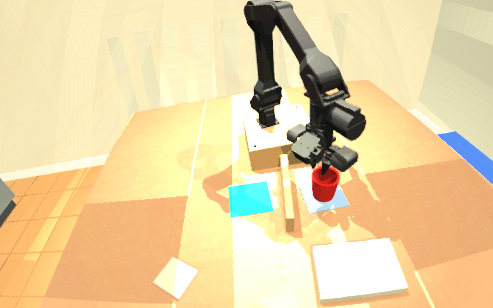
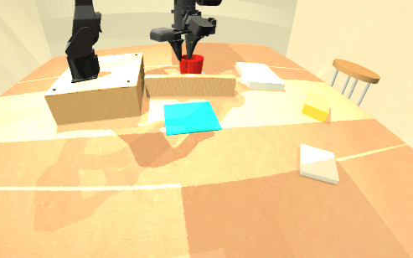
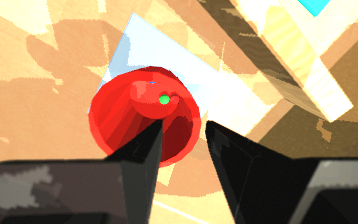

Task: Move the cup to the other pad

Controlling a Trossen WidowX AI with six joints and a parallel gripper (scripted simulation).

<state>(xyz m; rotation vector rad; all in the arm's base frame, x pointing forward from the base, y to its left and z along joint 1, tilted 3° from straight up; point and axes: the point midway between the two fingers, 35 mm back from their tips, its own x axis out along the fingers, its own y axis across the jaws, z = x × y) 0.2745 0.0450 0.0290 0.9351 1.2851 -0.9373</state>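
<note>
The tool hung partly closed over the near side of the red cup, one finger dipping inside the rim and the other outside, straddling the wall without gripping it. The cup stood upright on the pale blue pad, a green marble showing inside. A wooden bar lay between that pad and the bright cyan pad to the left. A clumsy pinch on the rim could tip the cup; carried low, it might strike the bar and spill.

There is one red cup, one green marble, two pads, two white slabs, one yellow block, one stool.
</note>
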